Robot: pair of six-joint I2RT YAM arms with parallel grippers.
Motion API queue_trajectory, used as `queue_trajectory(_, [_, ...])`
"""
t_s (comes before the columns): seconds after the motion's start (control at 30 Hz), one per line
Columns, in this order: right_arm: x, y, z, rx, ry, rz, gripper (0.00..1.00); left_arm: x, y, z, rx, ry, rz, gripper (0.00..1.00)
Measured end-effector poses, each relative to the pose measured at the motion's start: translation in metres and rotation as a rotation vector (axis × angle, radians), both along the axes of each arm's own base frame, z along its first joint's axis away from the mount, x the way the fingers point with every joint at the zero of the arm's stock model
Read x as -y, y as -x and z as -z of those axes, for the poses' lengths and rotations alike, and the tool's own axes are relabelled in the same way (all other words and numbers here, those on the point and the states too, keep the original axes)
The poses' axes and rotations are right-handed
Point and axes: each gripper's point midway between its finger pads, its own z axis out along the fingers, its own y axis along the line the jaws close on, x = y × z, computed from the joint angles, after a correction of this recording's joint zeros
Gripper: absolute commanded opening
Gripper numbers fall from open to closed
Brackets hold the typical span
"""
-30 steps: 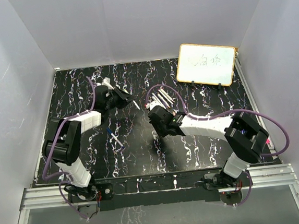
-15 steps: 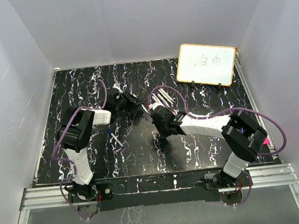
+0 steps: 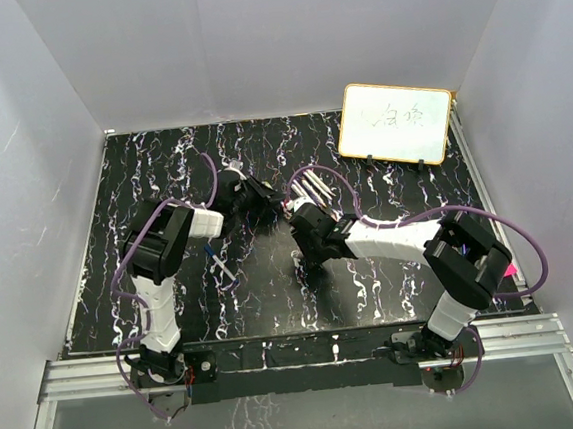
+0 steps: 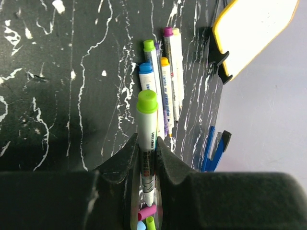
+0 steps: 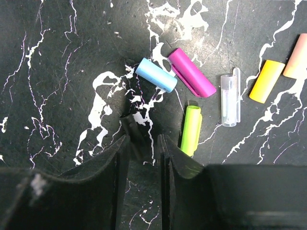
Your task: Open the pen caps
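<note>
Toward the far middle of the black marbled table (image 3: 142, 167), the left gripper (image 4: 147, 143) is clamped on a lime-capped pen (image 4: 147, 127). Its smooth white barrel is held steeply tilted, probably to offer the cap to the other arm, and the other pens (image 4: 163, 91) lie side by side just beyond. To its right, the right gripper (image 5: 143, 141) has its jaws slightly parted over a stubby black cap (image 5: 133, 130) lying free near the loose pen caps (image 5: 192, 72), short glossy plastic cylinders in mixed colours.

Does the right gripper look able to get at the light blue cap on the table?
Probably yes. The light blue cap lies loose just ahead of the right gripper, nothing on top. The pink cap lies close beside it and may crowd one finger.
</note>
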Motion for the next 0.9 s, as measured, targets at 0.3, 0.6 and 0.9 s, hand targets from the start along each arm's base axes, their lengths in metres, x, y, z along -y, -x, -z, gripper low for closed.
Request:
queue_trajectory(0.3, [-0.001, -0.001, -0.001, 0.003, -0.006, -0.001, 0.29, 0.002, 0.000, 0.016, -0.027, -0.011, -0.013, 0.00])
queue_trajectory(0.6, [-0.001, -0.007, -0.023, 0.071, -0.045, 0.015, 0.29, 0.003, 0.001, 0.024, -0.047, -0.015, -0.019, 0.22])
queue_trajectory(0.9, [0.000, -0.012, -0.040, 0.118, -0.064, 0.025, 0.29, 0.005, -0.001, 0.020, -0.035, -0.005, -0.021, 0.30])
